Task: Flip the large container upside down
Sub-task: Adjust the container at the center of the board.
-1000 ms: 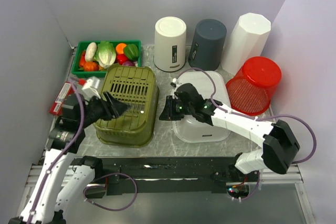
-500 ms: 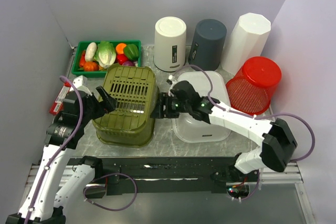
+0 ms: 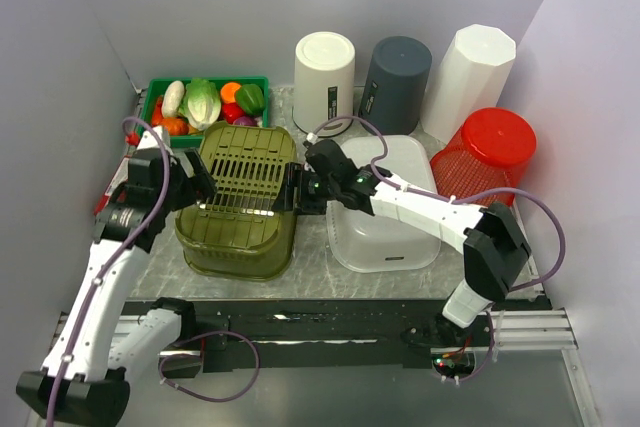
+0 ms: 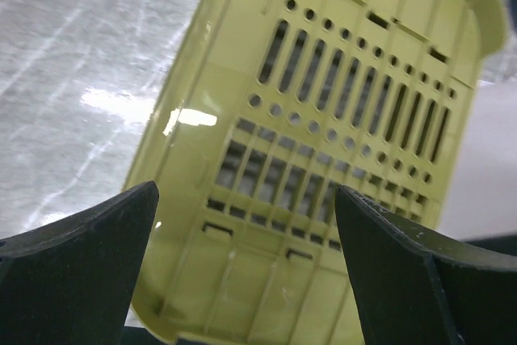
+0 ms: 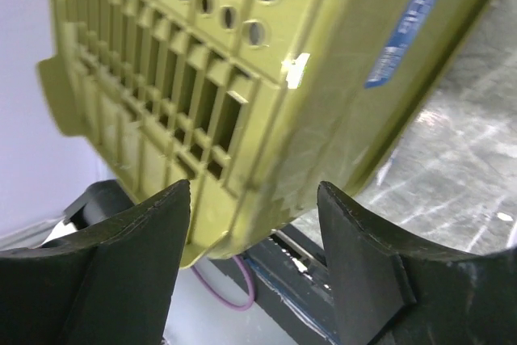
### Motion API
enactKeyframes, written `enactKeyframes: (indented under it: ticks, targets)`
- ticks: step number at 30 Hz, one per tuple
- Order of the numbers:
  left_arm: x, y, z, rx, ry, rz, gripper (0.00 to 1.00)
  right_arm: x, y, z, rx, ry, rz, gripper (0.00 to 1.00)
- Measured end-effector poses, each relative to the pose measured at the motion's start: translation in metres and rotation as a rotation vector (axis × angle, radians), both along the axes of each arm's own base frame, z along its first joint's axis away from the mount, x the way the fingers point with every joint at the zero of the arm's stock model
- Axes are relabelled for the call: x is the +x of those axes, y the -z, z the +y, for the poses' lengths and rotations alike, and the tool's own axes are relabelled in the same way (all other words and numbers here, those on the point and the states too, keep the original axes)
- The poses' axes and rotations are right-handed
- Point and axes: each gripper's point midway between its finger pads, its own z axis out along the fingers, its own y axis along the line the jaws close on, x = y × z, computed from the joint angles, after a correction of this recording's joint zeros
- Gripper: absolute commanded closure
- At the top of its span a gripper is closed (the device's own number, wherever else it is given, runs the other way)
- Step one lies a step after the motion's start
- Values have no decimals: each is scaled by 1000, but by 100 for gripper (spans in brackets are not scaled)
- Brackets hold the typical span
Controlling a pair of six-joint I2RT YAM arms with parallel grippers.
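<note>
The left gripper (image 3: 197,187) is spread wide, the right gripper (image 3: 293,193) parted; nothing is held. Between them the olive basket (image 3: 240,207) is set upside down near the tabletop's (image 3: 312,282) left edge.

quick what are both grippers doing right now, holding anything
left gripper: open, holding nothing, by the green basket
right gripper: open, holding nothing, at the basket's other side

White links (image 3: 420,209), black joints (image 3: 490,247), purple cables (image 3: 559,237), black pincer fingers (image 4: 73,272).
</note>
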Motion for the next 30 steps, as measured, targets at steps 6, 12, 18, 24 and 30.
enactKeyframes:
  ticks: [6, 12, 18, 24, 30]
  targets:
    - [15, 9, 13, 49, -18, 56, 4, -1, 9, -5, -36, 15, 21, 27]
    - [25, 21, 24, 64, -36, 120, 4, 0, 10, -4, -42, 15, 24, 27]
    - [26, 30, 23, 28, -16, 135, 4, 6, 11, 2, -50, 8, 19, 26]
    - [17, 54, 10, -21, 44, 193, 4, 6, 16, 1, -67, -2, 20, 26]
    - [15, 51, -2, -73, 95, 171, 4, 5, 18, -1, -80, -8, 20, 26]
